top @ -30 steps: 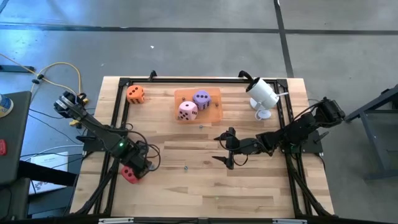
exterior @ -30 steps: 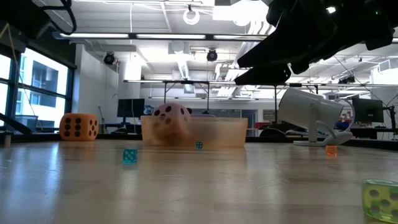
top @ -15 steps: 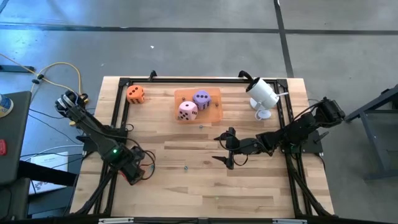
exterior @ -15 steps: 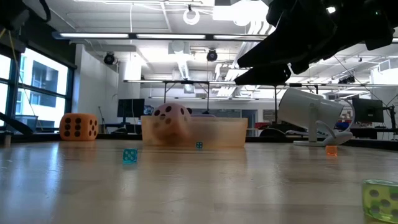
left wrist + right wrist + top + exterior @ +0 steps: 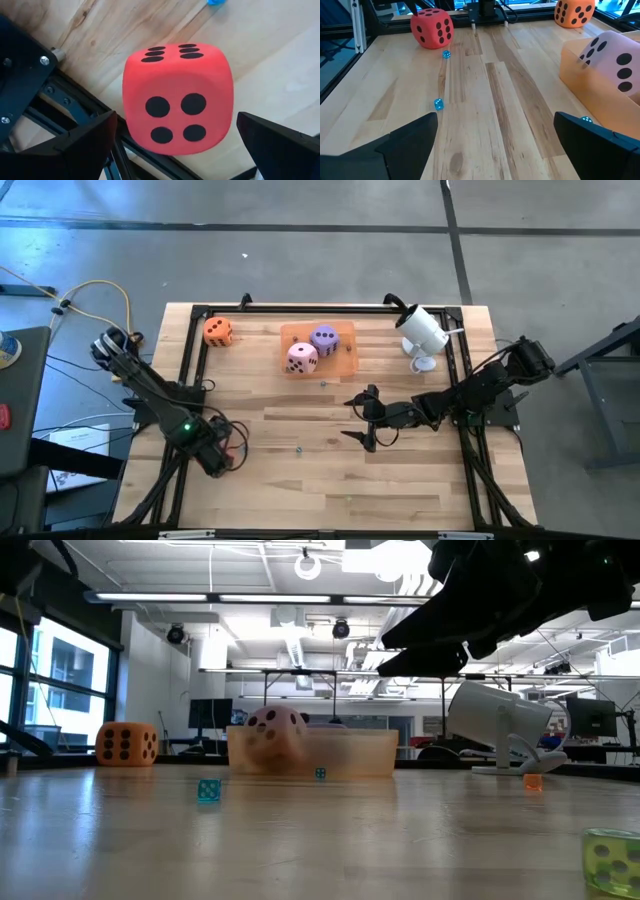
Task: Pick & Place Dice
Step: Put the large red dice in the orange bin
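High view: left gripper (image 5: 218, 460), fingers wide, hangs over the red die (image 5: 177, 97) at lower left; right gripper (image 5: 362, 419) wide, mid-frame.

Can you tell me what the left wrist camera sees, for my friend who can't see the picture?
A red die sits on the wooden table, close in front of the left end effector, whose two dark fingers stand open on either side of it without touching. Its near face shows four black dots.
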Robot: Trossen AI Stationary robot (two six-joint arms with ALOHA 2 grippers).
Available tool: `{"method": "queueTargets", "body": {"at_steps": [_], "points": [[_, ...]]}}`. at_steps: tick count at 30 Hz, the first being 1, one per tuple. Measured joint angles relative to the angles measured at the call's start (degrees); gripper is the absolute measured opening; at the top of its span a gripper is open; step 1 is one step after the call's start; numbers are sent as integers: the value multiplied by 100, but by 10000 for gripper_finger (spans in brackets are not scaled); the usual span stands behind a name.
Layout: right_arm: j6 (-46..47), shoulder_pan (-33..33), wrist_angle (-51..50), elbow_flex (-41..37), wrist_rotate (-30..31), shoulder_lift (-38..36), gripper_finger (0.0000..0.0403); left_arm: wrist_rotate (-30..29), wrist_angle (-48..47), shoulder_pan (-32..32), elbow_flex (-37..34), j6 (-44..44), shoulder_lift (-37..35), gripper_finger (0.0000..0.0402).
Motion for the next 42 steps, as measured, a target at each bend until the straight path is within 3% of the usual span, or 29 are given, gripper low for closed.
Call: {"method": "queueTargets", "body": {"at_steps": [5, 18, 42], "points": [[1, -1, -4, 0, -1, 0, 393, 219, 91, -40, 0, 339, 281, 400], [0, 1, -8, 0, 0, 0, 393, 22, 124, -70, 13, 337, 701, 400], [-105, -38, -10, 2, -2, 0, 393, -873, 106, -455, -19, 366, 985, 400]]}}
